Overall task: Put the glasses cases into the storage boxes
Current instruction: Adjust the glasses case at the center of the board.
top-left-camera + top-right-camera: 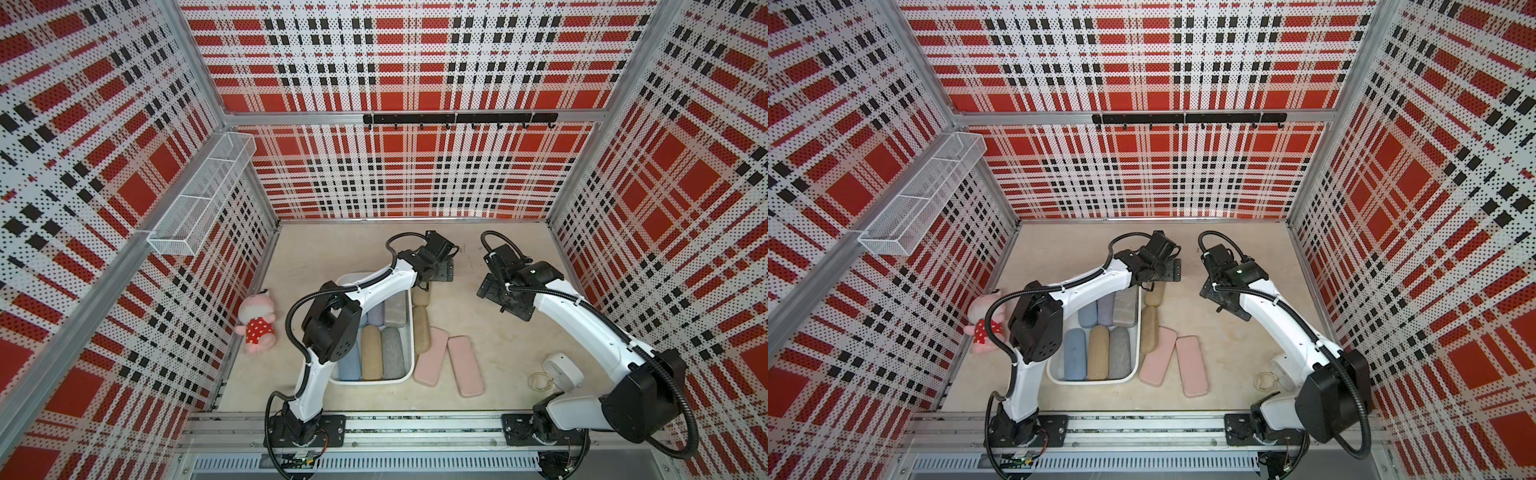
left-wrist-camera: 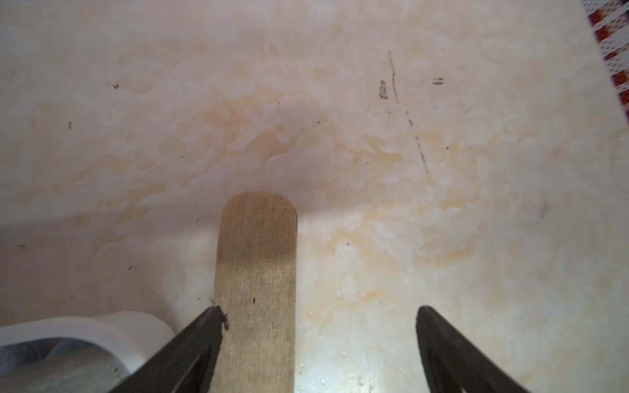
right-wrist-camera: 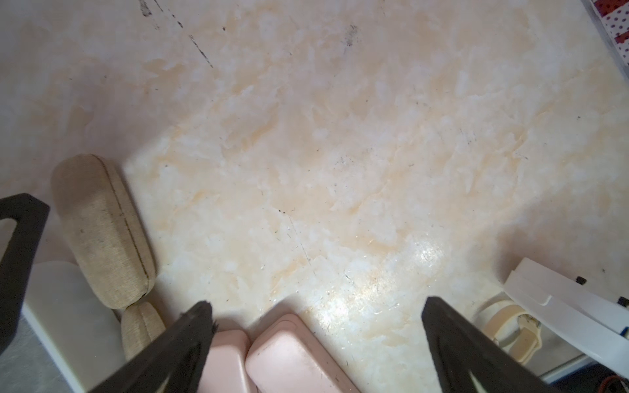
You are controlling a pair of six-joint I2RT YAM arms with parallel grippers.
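The white storage box [image 1: 412,332] sits left of centre and holds several glasses cases: blue [image 1: 349,363], tan [image 1: 371,353], grey [image 1: 392,351] and a boxy grey one [image 1: 395,309]. Just right of the box, two tan cases lie end to end [image 1: 420,330] [image 1: 420,297]. To their right lie two flat pink cases [image 1: 431,357] [image 1: 465,365]. My left gripper [image 2: 320,309] is open over the farther tan case [image 2: 257,272]. Both fingers stand well clear of the case. My right gripper [image 3: 316,303] is open above the table, with the pink cases' ends [image 3: 292,357] showing below it.
A pink plush toy [image 1: 257,320] lies by the left wall. A small white device [image 1: 563,370] and a rubber band [image 1: 540,380] lie near the right arm's base. A wire-mesh basket [image 1: 203,195] hangs on the left wall, and a black hook rail [image 1: 457,118] on the back wall.
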